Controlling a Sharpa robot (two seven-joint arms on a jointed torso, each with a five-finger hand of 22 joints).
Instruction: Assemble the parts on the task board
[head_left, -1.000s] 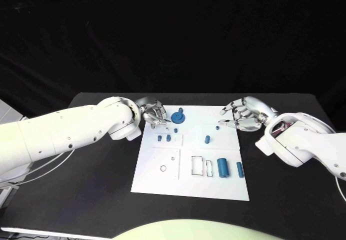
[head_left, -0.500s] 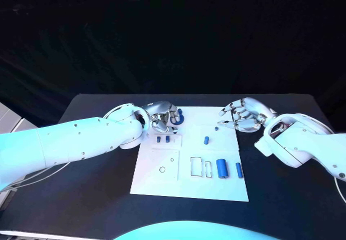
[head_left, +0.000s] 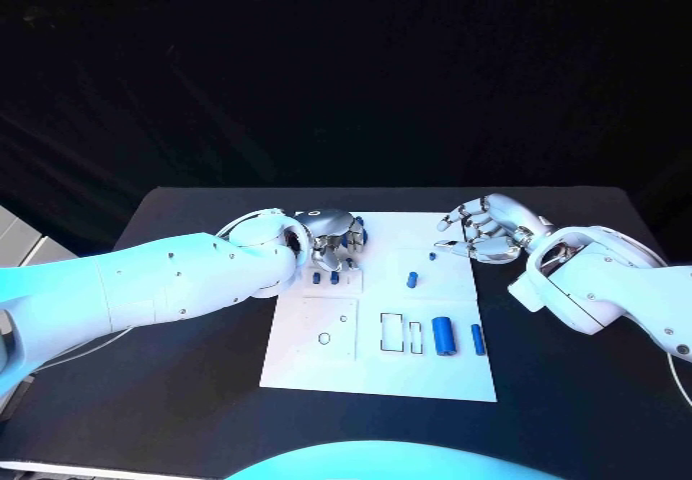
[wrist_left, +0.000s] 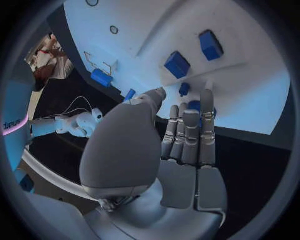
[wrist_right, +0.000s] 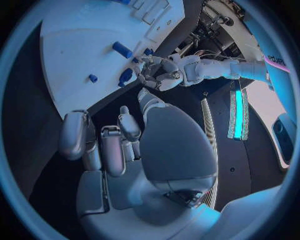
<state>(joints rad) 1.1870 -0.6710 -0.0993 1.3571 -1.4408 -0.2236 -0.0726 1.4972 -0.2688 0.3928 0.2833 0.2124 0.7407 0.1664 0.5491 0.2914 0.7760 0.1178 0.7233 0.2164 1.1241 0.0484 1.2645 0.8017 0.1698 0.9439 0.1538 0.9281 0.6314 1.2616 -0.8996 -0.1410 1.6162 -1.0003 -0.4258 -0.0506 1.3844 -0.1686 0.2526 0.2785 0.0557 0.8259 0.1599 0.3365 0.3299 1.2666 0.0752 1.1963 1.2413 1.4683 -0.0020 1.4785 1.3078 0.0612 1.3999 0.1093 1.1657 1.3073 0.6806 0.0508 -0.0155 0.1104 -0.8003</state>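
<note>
Since a second ago my left hand (head_left: 335, 240) has slid in from the board's edge and now sits over the round blue part (head_left: 356, 232) at the far left corner of the task board (head_left: 310, 350); my right hand (head_left: 488, 229) has hardly shifted.

From the head, the task board lies mid-desk (head_left: 188, 400). Two small blue blocks (head_left: 326, 279) sit just at 6 o'clock of my left hand, a short blue peg (head_left: 413, 280) stands near the board's middle, and two blue cylinders (head_left: 446, 337) lie toward 4 o'clock, beside outlined slots. My right hand hovers over the board's far right corner, at 1 o'clock of the peg, fingers curled in with nothing in them.

At my left wrist, the left hand's fingers (wrist_left: 190, 132) lie close together, their tips above the round blue part (wrist_left: 195, 106). The two blue blocks (wrist_left: 178, 64) lie just past them on the white board (wrist_left: 250, 100).

At my right wrist, the right hand (wrist_right: 119, 145) is bent and holds nothing; beyond it are the board (wrist_right: 69, 60), several blue parts (wrist_right: 122, 49) and my left hand (wrist_right: 159, 72).
</note>
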